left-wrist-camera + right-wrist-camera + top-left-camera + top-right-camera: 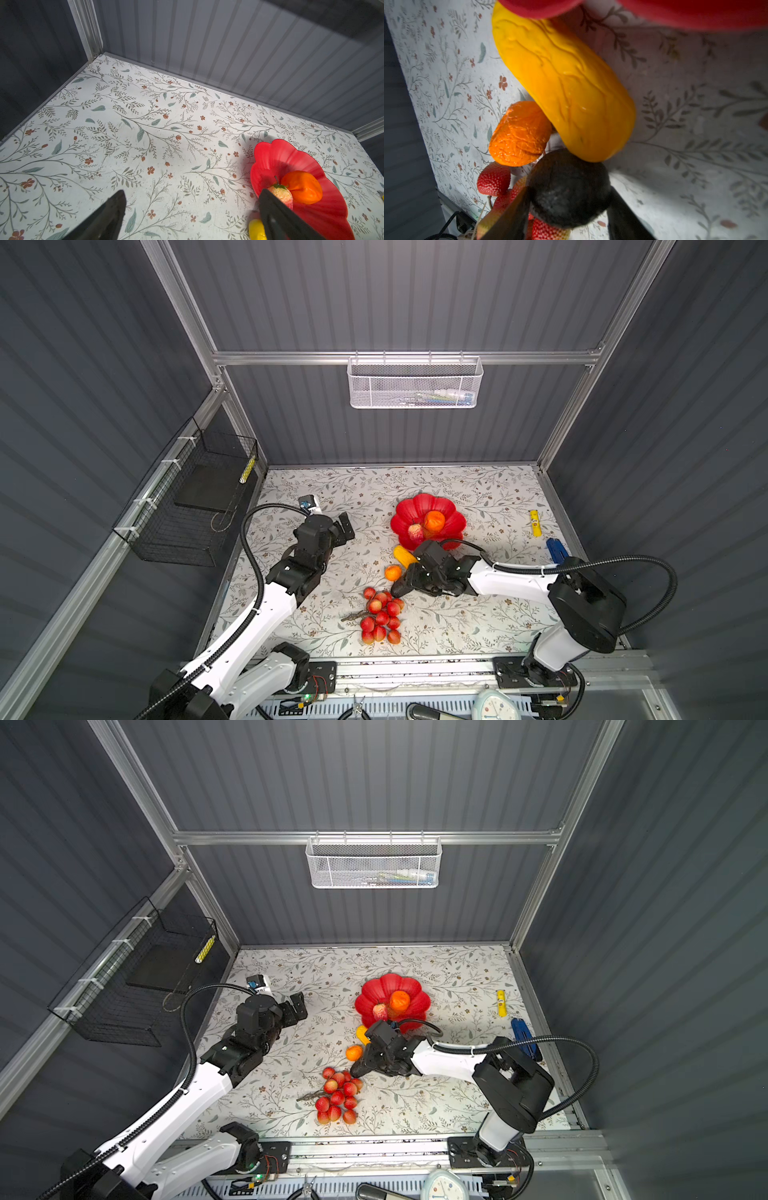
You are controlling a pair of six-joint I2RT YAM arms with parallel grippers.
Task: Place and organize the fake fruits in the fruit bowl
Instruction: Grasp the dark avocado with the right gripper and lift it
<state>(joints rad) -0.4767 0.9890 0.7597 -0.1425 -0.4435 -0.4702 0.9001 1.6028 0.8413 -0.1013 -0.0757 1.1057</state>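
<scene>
The red flower-shaped fruit bowl holds the big orange and the strawberry. In front of it on the table lie the yellow-orange oblong fruit, the small orange and the red berry bunch. My right gripper is shut on the dark avocado, one finger pressed to each side, just beside the berries and the oblong fruit. My left gripper hangs open and empty over bare table left of the bowl.
A yellow tube and a blue tool lie near the right wall. A black wire basket hangs on the left wall, a white mesh basket on the back wall.
</scene>
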